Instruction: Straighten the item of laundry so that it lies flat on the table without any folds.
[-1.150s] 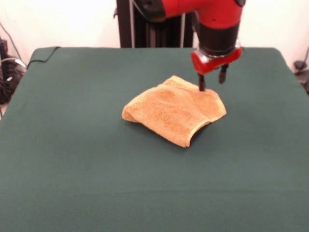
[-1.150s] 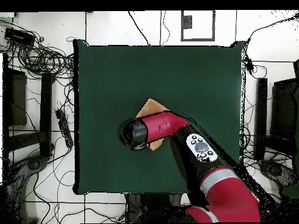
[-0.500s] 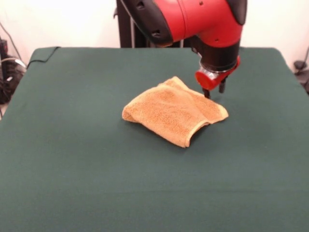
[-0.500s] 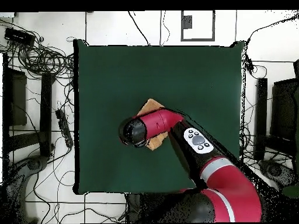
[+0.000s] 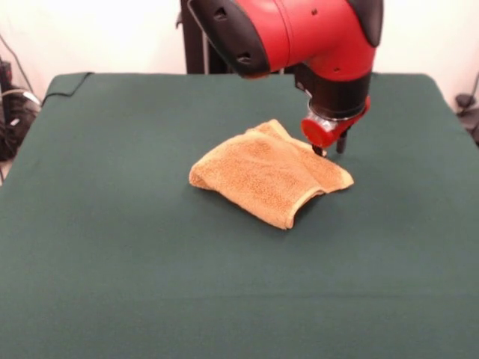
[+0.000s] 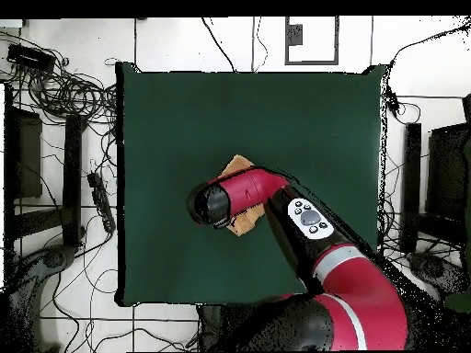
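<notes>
Behind the work area you face a plain white wall (image 5: 112, 34), with a dark upright stand (image 5: 196, 45) set against it. From above you see a white floor (image 6: 74, 335) marked by thin dark lines into large squares. Black cables (image 6: 64, 92) lie in tangles along one side and trail to the corner, where a small dark box (image 6: 28, 55) sits. You also have long black bars (image 6: 72, 179) lying on the floor on both sides, and a grey-framed square (image 6: 311, 40) at the far edge. The light is even, without hard shadows
</notes>
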Controlling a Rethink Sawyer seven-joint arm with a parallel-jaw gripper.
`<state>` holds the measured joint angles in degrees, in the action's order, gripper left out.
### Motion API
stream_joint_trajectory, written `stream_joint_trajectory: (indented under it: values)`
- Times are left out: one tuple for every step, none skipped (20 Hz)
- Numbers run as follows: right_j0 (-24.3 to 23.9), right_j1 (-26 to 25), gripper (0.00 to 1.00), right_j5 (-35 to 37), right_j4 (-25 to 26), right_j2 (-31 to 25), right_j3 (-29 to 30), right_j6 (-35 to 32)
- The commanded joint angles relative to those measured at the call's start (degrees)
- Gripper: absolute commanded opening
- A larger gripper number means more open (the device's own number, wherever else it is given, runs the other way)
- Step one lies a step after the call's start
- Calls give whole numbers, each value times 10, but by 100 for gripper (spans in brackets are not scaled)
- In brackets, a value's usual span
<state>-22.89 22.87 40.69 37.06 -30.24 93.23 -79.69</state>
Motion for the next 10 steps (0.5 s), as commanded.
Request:
stream_joint_trajectory:
  values:
    - [24, -14, 100, 9, 23, -55, -69, 96]
    - [22, -13, 100, 26, 17, -62, -67, 112]
    - [22, -10, 100, 35, 13, -64, -66, 116]
    - [25, -2, 100, 55, 1, -57, -63, 98]
    - [29, 4, 100, 66, -8, -51, -60, 83]
    - [32, 11, 100, 76, -15, -44, -58, 64]
    - [36, 19, 100, 85, -23, -37, -55, 46]
    - [43, 46, 100, 106, -44, -22, -41, 2]
    - [45, 57, 100, 113, -49, -19, -36, -8]
    - [48, 73, 100, 128, -61, -16, -29, -20]
